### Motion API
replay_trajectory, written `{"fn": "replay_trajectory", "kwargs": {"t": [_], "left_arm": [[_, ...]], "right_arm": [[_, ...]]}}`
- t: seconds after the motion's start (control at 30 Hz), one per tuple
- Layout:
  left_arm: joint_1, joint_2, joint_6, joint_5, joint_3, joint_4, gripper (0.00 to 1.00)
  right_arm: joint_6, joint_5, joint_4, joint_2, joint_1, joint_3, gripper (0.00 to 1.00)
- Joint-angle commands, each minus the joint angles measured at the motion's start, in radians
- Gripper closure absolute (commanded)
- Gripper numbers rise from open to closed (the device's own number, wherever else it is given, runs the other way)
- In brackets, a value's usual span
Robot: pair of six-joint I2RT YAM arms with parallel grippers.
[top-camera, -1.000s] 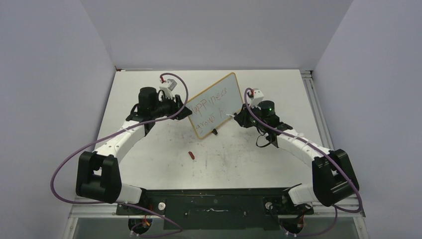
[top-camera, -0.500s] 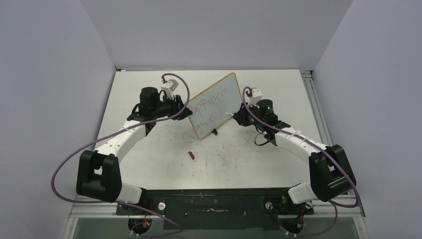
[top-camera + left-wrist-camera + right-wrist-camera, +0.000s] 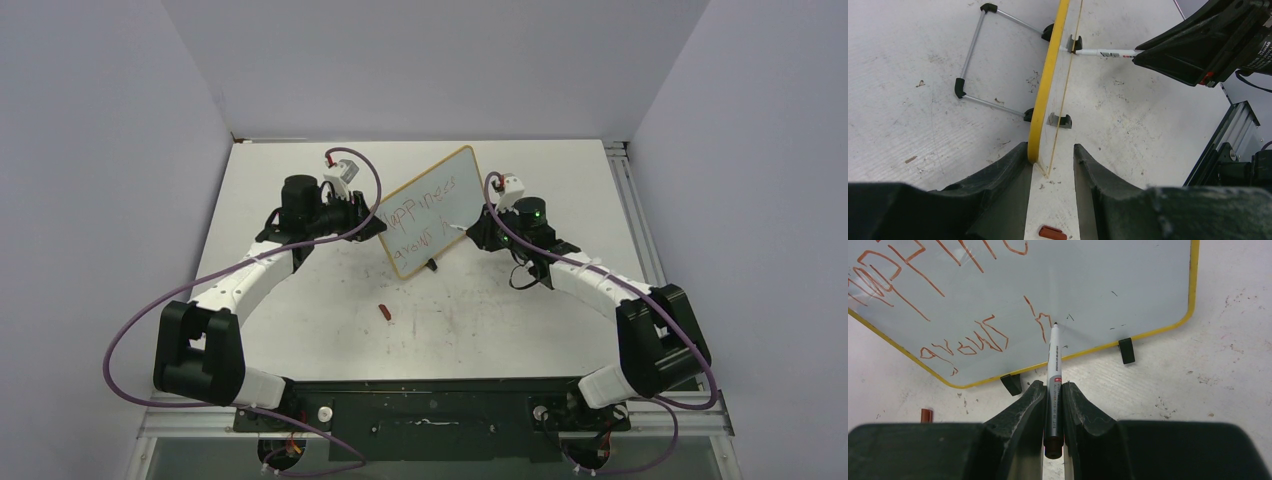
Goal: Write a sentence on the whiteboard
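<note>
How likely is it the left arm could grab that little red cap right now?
Unlikely: the left tool straddles the whiteboard's edge, though the cap lies unobstructed on the table nearby.

red cap (image 3: 386,312): lying loose | table (image 3: 330,300): white, matte, scuffed

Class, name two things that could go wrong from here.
1. The marker has its tip on the whiteboard, propped on a thin wire stand. A hard push might shift it, as the left gripper only straddles its edge.
2. The right gripper holds the marker near its rear, so the tip could wander.
</note>
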Motion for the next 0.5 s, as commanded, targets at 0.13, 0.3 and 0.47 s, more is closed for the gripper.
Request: {"fn": "replay_trajectory", "kwargs": {"t": [0.13, 0.3, 0.47], "left_arm": [[-0.003, 0.001, 0.018, 0.013, 0.05, 0.025, 0.67], [-0.003, 0.002, 0.016, 0.014, 0.05, 0.025, 0.67], [-0.003, 0.001, 0.014, 0.015, 0.049, 0.028, 0.67]], "right_arm": [[-0.024, -0.022, 0.054, 0.005, 0.016, 0.048, 0.95], [-0.031, -0.015, 0.049, 0.01, 0.021, 0.05, 0.95], [-0.04, 0.004, 0.037, 0.015, 0.025, 0.048, 0.95]]}}
